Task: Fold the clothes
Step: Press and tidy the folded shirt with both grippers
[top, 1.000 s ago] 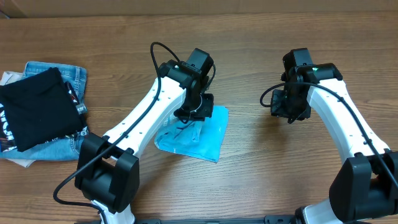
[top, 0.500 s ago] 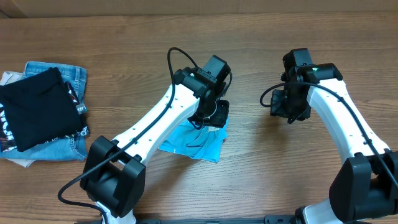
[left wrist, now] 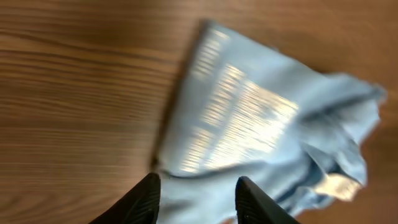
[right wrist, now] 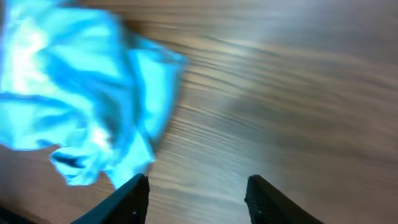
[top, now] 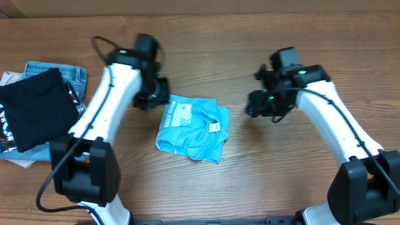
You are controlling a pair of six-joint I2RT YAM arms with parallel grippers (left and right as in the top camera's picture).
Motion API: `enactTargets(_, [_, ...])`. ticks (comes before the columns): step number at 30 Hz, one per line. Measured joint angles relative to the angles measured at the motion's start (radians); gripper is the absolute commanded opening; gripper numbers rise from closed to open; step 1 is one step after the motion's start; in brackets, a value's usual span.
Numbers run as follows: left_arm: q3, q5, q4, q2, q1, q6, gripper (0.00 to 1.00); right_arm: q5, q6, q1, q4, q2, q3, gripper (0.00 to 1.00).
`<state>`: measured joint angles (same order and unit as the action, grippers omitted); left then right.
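T-shirt (top: 192, 128) lies bunched on table (top: 281, 175). Left gripper (left wrist: 198, 190) spread above its edge, apparently empty (blurred). Right gripper (right wrist: 196, 190) spread, beside shirt.

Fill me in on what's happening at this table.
Two robot arms are working on a light blue T-shirt, which lies as a compact, rumpled bundle in the middle of the wooden table. Neither arm holds it. The left gripper is open by the shirt's left edge, and the right gripper is open over bare wood to its right. A black garment sits on jeans at the far left.
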<state>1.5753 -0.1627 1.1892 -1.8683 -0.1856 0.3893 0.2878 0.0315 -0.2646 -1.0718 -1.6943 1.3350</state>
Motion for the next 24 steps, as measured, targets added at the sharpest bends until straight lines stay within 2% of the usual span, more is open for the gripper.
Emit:
enactTargets(4, [-0.004, 0.015, -0.015, 0.000, 0.057, -0.001, 0.50, -0.001, -0.015, -0.122, 0.080, -0.020, 0.000, 0.61])
enactTargets(11, [-0.071, 0.018, -0.035, 0.000, 0.056, -0.001, 0.51, -0.109, -0.025, -0.280, 0.185, -0.132, 0.000, 0.62])
enactTargets(18, [-0.211, 0.010, -0.042, 0.000, 0.034, -0.001, 0.50, -0.179, -0.030, -0.332, 0.270, -0.162, 0.000, 0.66])
enactTargets(24, [-0.336, -0.037, -0.122, 0.000, 0.030, -0.004, 0.50, -0.220, -0.031, -0.346, 0.325, -0.162, 0.000, 0.66])
